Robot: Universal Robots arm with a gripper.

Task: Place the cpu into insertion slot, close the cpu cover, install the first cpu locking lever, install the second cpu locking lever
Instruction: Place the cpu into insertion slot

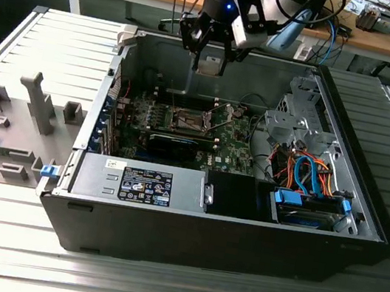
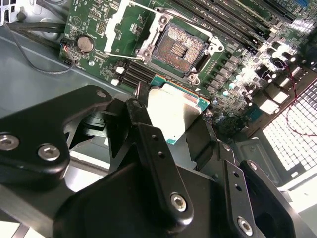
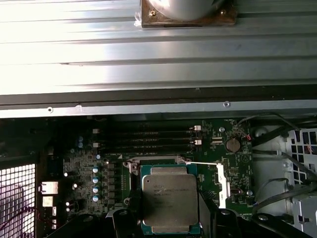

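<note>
My gripper [image 1: 211,60] hangs above the open computer case, shut on the cpu [image 1: 210,67], a flat square chip with a dull silver top. In both wrist views the cpu [image 2: 174,110] [image 3: 169,197] sits between the black fingers [image 2: 146,130], well above the board. The insertion slot [image 1: 189,120] [image 2: 178,47] lies bare below on the green circuit board, its contact field exposed. In the first wrist view the cpu hides most of the insertion slot [image 3: 151,162]. The cpu cover [image 2: 120,21] [image 3: 221,184] stands swung open beside the slot.
A silver-grey labelled power-supply box [image 1: 145,185] fills the case's near side, with a long black expansion card [image 1: 173,142] behind it. A silver drive cage [image 1: 297,118] and coloured cables [image 1: 308,174] crowd the exterior view's right. A grey fixture tray [image 1: 11,123] lies outside the case.
</note>
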